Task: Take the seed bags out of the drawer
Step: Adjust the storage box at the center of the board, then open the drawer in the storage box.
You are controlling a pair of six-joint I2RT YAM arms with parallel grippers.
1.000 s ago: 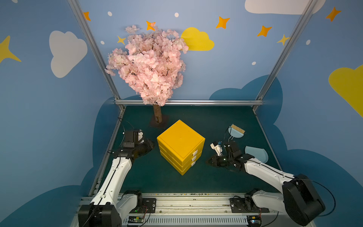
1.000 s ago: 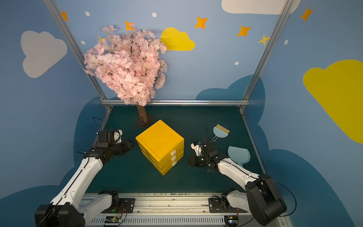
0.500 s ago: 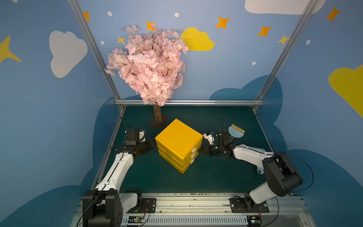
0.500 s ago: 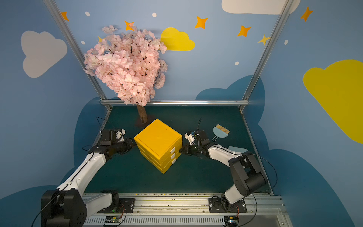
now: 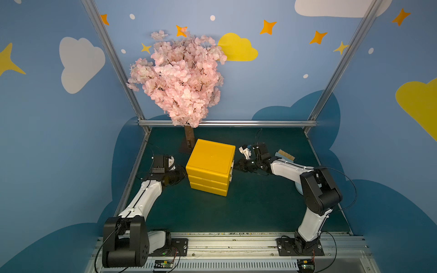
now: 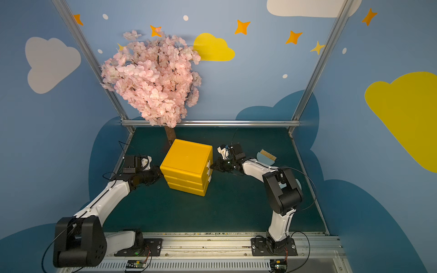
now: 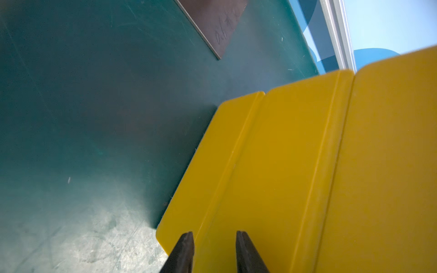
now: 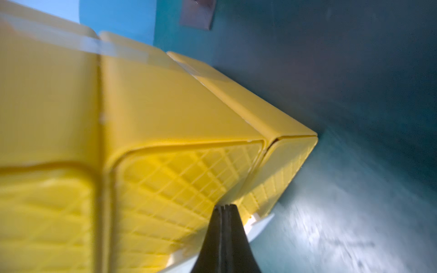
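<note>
A yellow three-drawer cabinet (image 5: 211, 163) stands mid-table in both top views, with all drawers pushed in. The seed bags are hidden. My left gripper (image 5: 183, 171) rests against the cabinet's left side wall. In the left wrist view its fingertips (image 7: 214, 236) stand slightly apart, open, with only the yellow wall (image 7: 295, 165) behind them. My right gripper (image 5: 236, 165) is at the handle side, level with the lower drawers. In the right wrist view it (image 8: 224, 206) is shut with nothing between the fingers, tip on the latticed drawer front (image 8: 179, 175) beside a white handle (image 8: 259, 222).
A pink blossom tree (image 5: 182, 78) stands on a brown base plate (image 5: 189, 141) just behind the cabinet. A blue hand brush (image 5: 285, 156) lies behind my right forearm, and a pale blue dustpan (image 5: 298, 188) shows by its elbow. A metal frame rail (image 5: 227, 123) borders the back.
My right gripper swung from the right side of the table in to the cabinet's handle side. My left gripper moved up against the cabinet's left wall. The cabinet turned a lot.
</note>
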